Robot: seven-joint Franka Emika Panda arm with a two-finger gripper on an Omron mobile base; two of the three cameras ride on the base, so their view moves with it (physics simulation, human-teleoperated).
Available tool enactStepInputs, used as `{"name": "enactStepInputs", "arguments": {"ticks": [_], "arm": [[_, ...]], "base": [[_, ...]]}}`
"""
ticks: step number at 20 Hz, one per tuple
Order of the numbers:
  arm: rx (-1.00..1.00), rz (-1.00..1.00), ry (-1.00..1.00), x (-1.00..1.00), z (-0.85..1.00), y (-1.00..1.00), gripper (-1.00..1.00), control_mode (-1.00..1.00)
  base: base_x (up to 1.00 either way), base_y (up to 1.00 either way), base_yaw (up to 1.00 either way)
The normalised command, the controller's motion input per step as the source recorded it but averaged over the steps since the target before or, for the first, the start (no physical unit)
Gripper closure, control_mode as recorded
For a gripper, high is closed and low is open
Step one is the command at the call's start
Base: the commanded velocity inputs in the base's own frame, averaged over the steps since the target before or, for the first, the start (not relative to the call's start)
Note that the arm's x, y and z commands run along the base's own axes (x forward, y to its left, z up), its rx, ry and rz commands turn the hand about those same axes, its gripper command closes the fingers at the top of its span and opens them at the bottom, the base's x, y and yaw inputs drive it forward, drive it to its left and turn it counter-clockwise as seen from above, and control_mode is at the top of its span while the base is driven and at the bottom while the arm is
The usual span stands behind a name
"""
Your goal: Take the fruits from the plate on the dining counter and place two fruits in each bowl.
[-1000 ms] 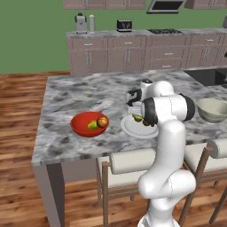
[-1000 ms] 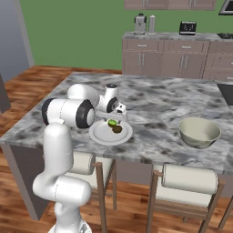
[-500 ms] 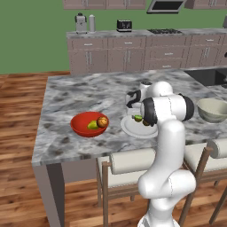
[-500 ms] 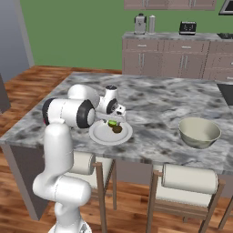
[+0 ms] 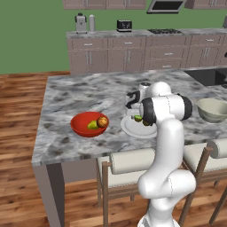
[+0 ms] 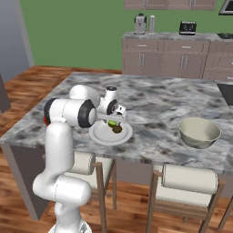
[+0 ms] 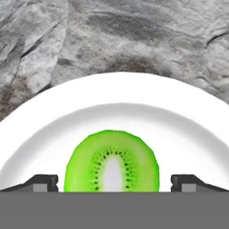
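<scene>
- Hovering low over the white plate [image 7: 188,129], the claw [image 7: 114,181] is held spread wide, nothing gripped; its two dark fingertips [image 7: 42,182] are seen at either side of the cut kiwi half [image 7: 112,163], presumably so they can close on it.
- In the hand view the kiwi's green face lies between the fingertips, at about 12 o'clock from the claw's midpoint and very close; whether the tips touch it cannot be told.
- In the right base view a green fruit [image 6: 112,123] and a brown one [image 6: 118,129] lie on the plate, just under the claw.
- Two fruits, an orange [image 5: 102,121] and a yellow-green one [image 5: 92,125], already sit in the red bowl [image 5: 80,128], at 9 o'clock from the plate on the marbled bench [image 5: 80,95].
- The beige bowl [image 6: 199,132] stands well apart at 3 o'clock, seemingly awaiting the remaining pair.
</scene>
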Motion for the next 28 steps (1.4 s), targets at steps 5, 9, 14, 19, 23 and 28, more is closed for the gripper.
{"name": "enactStepInputs", "arguments": {"ticks": [5,9,14,19,23,28], "arm": [[0.0,0.0,0.0,0.12,-0.15,0.0,-1.0,-1.0],[0.0,0.0,0.0,0.0,-0.29,0.0,-1.0,-1.0],[0.0,0.0,0.0,0.0,-0.24,0.0,1.0,-1.0],[0.0,0.0,0.0,0.0,0.06,-0.03,1.0,-1.0],[0.02,0.01,0.0,-0.11,0.33,-0.19,1.0,-1.0],[0.0,0.0,0.0,-0.22,0.77,0.12,1.0,-1.0]], "base": [[0.0,0.0,0.0],[0.0,0.0,0.0],[0.0,0.0,0.0],[0.0,0.0,0.0],[0.0,0.0,0.0],[0.0,0.0,0.0]]}}
